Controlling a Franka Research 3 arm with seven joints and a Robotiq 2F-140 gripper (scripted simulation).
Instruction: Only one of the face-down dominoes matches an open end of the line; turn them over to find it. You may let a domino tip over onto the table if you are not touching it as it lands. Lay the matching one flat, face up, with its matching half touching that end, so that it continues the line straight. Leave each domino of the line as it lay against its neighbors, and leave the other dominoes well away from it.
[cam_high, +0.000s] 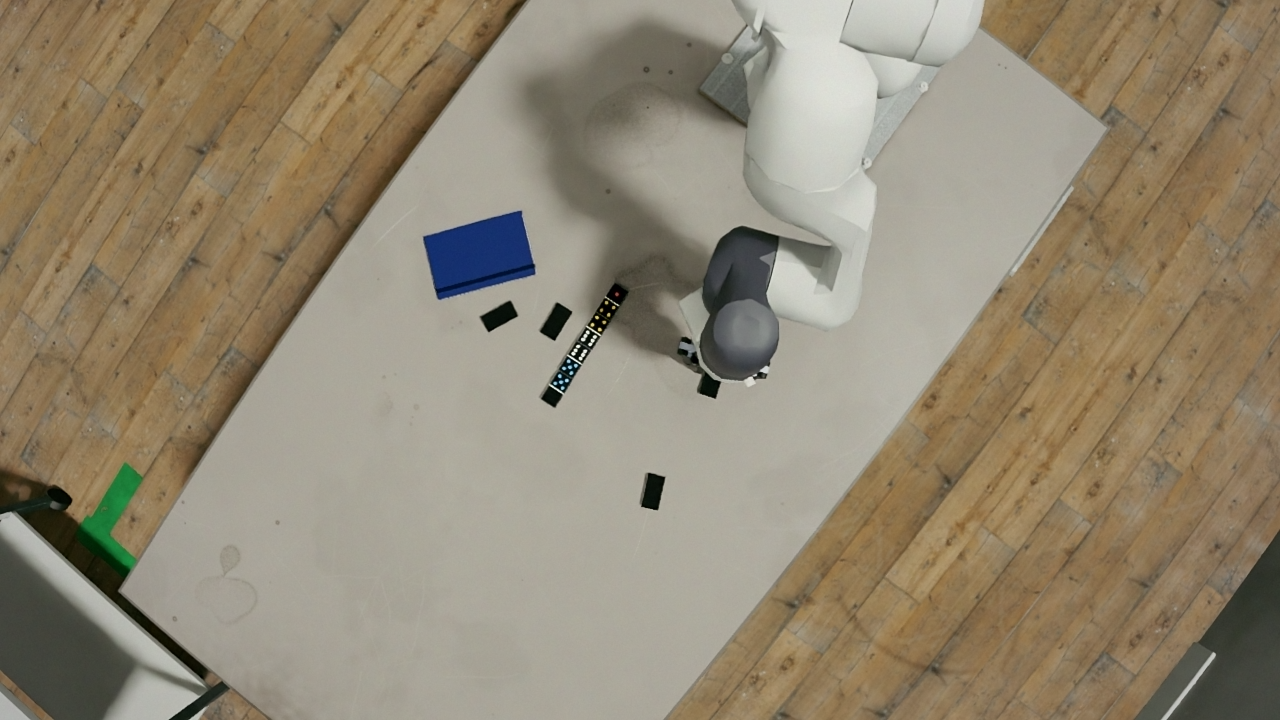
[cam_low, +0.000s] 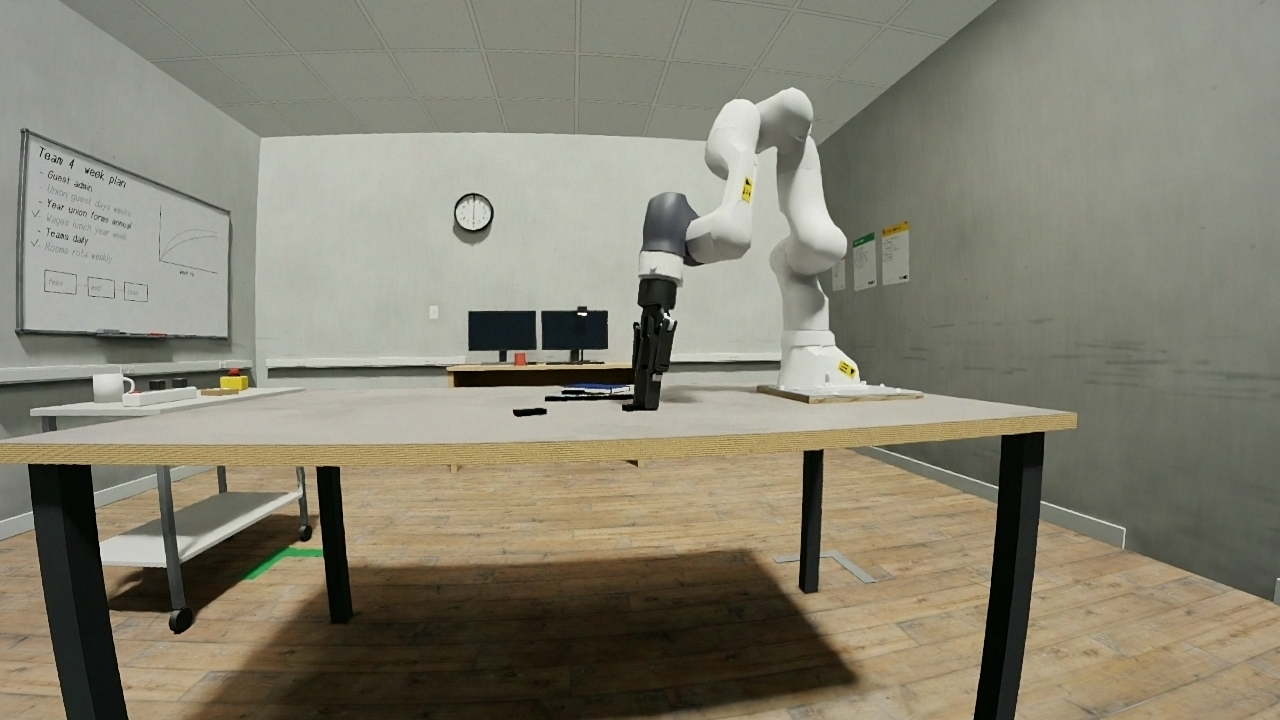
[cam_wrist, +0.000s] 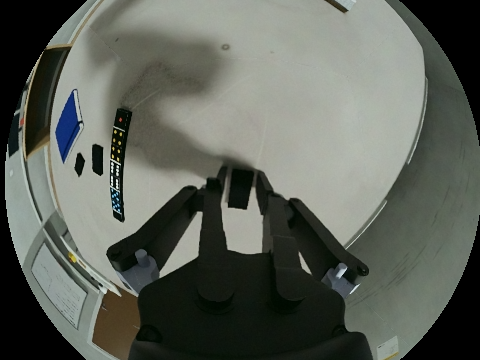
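The line of face-up dominoes (cam_high: 583, 346) (cam_wrist: 116, 155) runs diagonally, with one red pip at its upper end and a blank half at its lower end. My gripper (cam_low: 646, 404) (cam_wrist: 241, 176) points down at table height, its fingers partly open on either side of a black face-down domino (cam_high: 708, 387) (cam_wrist: 240, 194). Narrow gaps show beside this domino in the wrist view; the arm hides part of it in the top view. Another face-down domino (cam_high: 652, 491) (cam_low: 529, 411) lies nearer the front. Two more, one domino (cam_high: 555, 320) (cam_wrist: 97, 159) and another (cam_high: 498, 316) (cam_wrist: 79, 164), lie left of the line.
A blue box-like object (cam_high: 478, 253) (cam_wrist: 68, 127) lies beyond the two left dominoes. The robot base plate (cam_high: 726, 78) stands at the table's upper right in the top view. A white trolley (cam_low: 170, 400) stands beyond the table's left edge in the exterior view.
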